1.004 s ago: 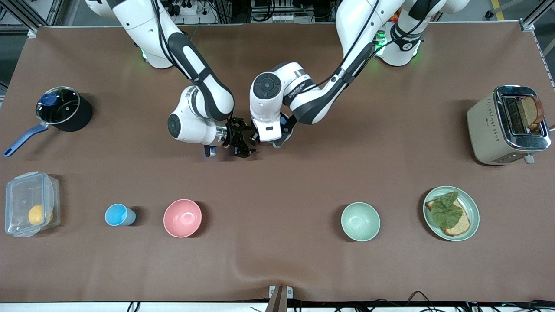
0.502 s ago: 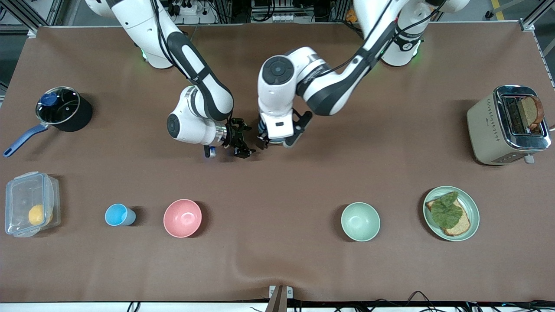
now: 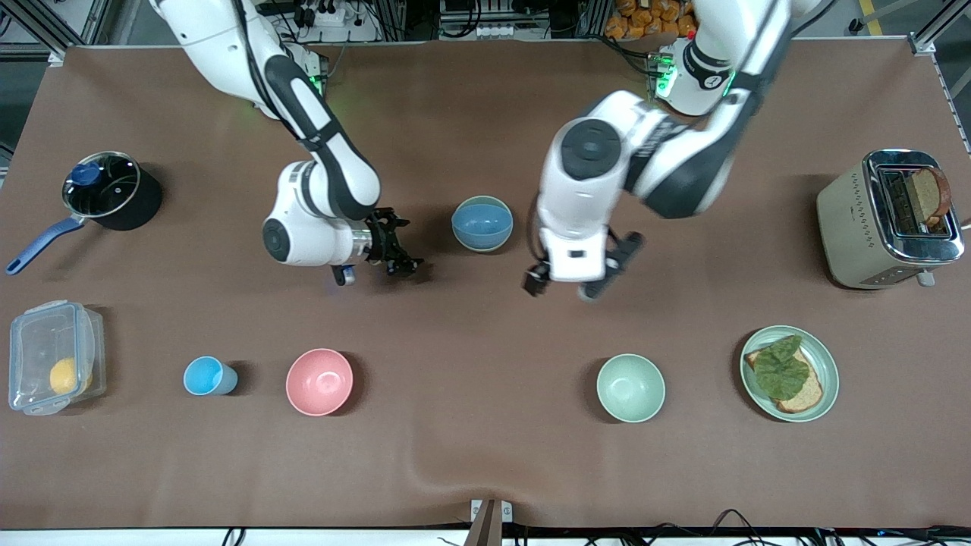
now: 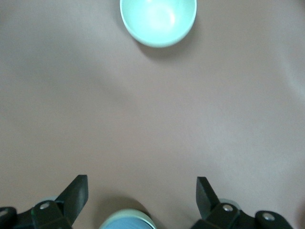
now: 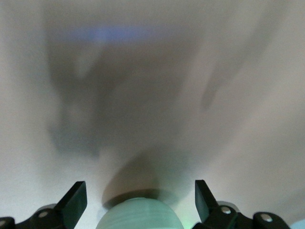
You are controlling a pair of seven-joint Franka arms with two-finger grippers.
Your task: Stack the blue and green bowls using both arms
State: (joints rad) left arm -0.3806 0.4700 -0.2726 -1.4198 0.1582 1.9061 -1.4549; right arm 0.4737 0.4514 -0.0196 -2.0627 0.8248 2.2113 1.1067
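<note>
Blue bowl sits nested inside a green bowl whose rim rings it, on the brown bench between the two arms. Beside the stack, toward the right arm's end, the right claw hangs with fingers spread, holding nothing. The left claw is likewise spread and empty, over bare bench between the stack and another green bowl.

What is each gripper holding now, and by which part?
Nothing. The left gripper and right gripper are both open and empty; the blue bowl sits in a green bowl on the table.
</note>
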